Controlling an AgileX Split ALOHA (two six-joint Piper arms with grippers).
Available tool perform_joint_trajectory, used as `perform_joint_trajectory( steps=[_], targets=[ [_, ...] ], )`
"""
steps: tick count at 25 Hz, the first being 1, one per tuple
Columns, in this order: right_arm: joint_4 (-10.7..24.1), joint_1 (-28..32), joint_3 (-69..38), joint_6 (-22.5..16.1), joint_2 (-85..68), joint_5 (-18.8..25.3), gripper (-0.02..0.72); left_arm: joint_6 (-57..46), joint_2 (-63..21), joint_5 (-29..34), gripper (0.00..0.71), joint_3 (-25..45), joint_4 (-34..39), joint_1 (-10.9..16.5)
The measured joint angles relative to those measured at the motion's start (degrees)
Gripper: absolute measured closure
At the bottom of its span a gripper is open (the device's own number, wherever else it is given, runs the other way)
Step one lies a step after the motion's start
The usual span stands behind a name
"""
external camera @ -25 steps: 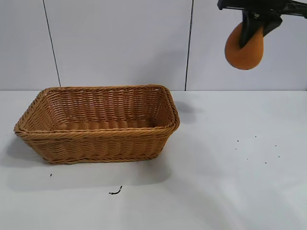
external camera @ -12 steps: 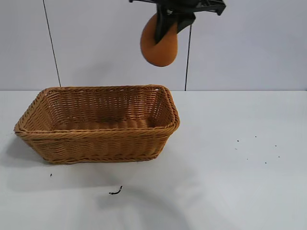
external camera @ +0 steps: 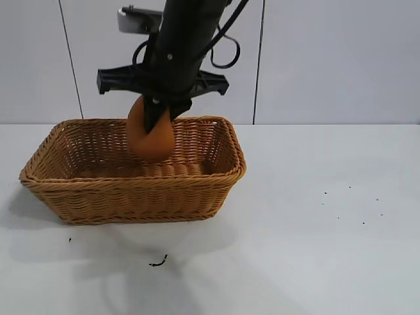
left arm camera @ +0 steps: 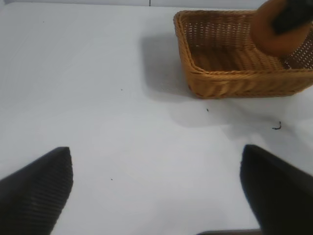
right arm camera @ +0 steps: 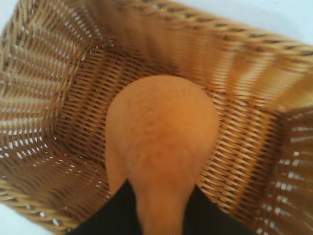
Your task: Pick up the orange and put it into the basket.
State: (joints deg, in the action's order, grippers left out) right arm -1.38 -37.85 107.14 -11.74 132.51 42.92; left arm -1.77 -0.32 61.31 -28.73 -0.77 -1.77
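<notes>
surface: white table (external camera: 315, 249)
resting on it: the basket (external camera: 131, 197), toward the left side
stray bits: small dark curled scrap (external camera: 157, 262) near the basket's front; dark specks (external camera: 348, 203) at right

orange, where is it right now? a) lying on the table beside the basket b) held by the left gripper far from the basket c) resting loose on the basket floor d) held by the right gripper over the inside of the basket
d: the right gripper is shut on the orange, which hangs over the inside of the basket; the right wrist view shows weave all around it.

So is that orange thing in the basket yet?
Partly: the orange, gripped by the right gripper, hangs inside the basket, not resting.
</notes>
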Motion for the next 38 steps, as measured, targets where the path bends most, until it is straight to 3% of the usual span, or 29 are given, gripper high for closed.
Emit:
perform_joint_trajectory(
  steps=[2, 6, 9, 14, 18, 38],
  targets=[
    [-0.1, 0.0, 0.0, -0.1, 0.0, 0.3, 0.568, 0.0, 0.0, 0.0, 0.044, 0.0, 0.0, 0.0],
    [0.0, 0.0, 0.3, 0.0, -0.5, 2.0, 0.192, 0.0, 0.0, 0.0, 0.044, 0.0, 0.0, 0.0],
    [0.5, 0.0, 3.3, 0.1, -1.5, 6.1, 0.094, 0.0, 0.0, 0.0, 0.044, 0.0, 0.0, 0.0],
    [3.0, 0.7, 13.8, 0.1, -2.1, 18.8, 0.090, 0.0, 0.0, 0.0, 0.044, 0.0, 0.0, 0.0],
    [5.7, 3.8, 19.4, 0.8, -2.4, 25.5, 0.090, 0.0, 0.0, 0.0, 0.044, 0.0, 0.0, 0.0],
    [6.2, 32.7, 19.4, 1.5, -2.9, 26.7, 0.090, 0.0, 0.0, 0.0, 0.044, 0.0, 0.0, 0.0]
  ],
)
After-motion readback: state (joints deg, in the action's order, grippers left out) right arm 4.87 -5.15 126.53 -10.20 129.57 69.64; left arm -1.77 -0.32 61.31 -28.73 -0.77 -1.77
